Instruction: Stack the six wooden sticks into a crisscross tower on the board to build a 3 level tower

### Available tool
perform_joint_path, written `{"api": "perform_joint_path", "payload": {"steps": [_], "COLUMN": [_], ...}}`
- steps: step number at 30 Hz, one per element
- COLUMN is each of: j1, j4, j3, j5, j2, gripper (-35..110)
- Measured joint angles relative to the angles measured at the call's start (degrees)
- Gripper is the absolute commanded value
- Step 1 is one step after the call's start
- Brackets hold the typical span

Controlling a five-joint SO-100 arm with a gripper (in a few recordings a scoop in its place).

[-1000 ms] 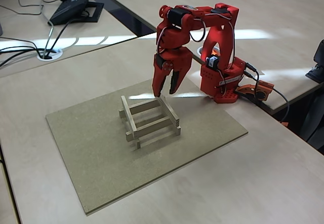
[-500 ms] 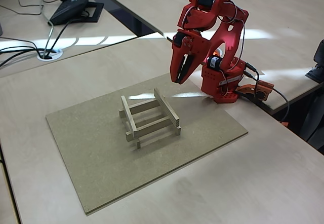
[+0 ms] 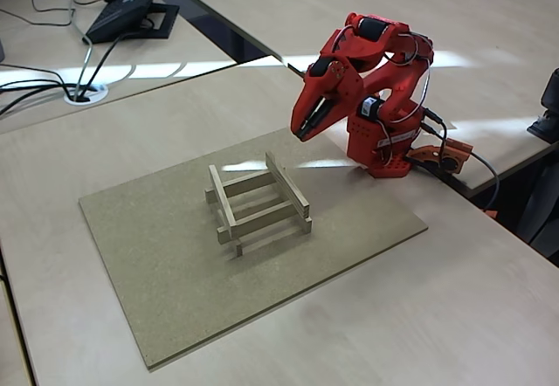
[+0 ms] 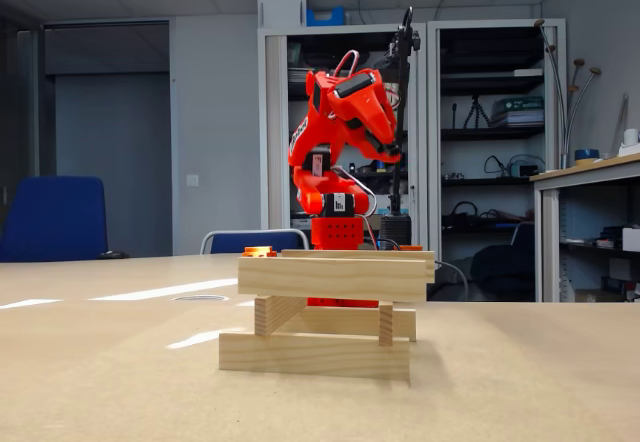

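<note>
Where the pale counter [image 3: 489, 299] spreads under everything, the board [image 3: 175, 290] lies flat on it, its long sides running from lower left to upper right in a fixed view. Near the board's middle stands the tower [image 3: 258, 204], three crossing pairs of the six wooden sticks [image 4: 330, 277]. In that high view the top pair runs from upper left to lower right, one bar on each side of the lattice; the pair under them crosses from lower left to upper right; the bottom pair lies along the same line as the top one. From the low fixed view the front top bar faces side-on and level, with square end grain of the middle pair showing beneath it.

Compared with half a second ago, the red arm [image 3: 384, 98] has folded further back toward its base at the board's far edge, and a second ago it hung right over the tower's far corner. The sticks have not shifted.

The tool [image 3: 300, 131] points down and left, well apart from the tower, holding nothing. Its jaws look pressed together or nearly so, though at this size I cannot be sure.
</note>
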Motion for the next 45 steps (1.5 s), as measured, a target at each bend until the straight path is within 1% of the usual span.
{"api": "perform_joint_path", "payload": {"steps": [10, 17, 24, 27, 33, 45], "j1": [7.9, 12.0, 13.4, 14.8, 16.1, 15.9], "j4": [-10.1, -17.9, -26.5, -32.3, -47.6, -62.7], "j3": [15.3, 19.3, 24.4, 28.0, 35.3, 36.5], "j5": [-6.6, -11.4, -15.0, -16.1, -18.0, -18.4], "j2": [19.2, 20.0, 20.7, 20.4, 20.1, 20.3], "gripper": [0, 0, 0, 0, 0, 0]}}
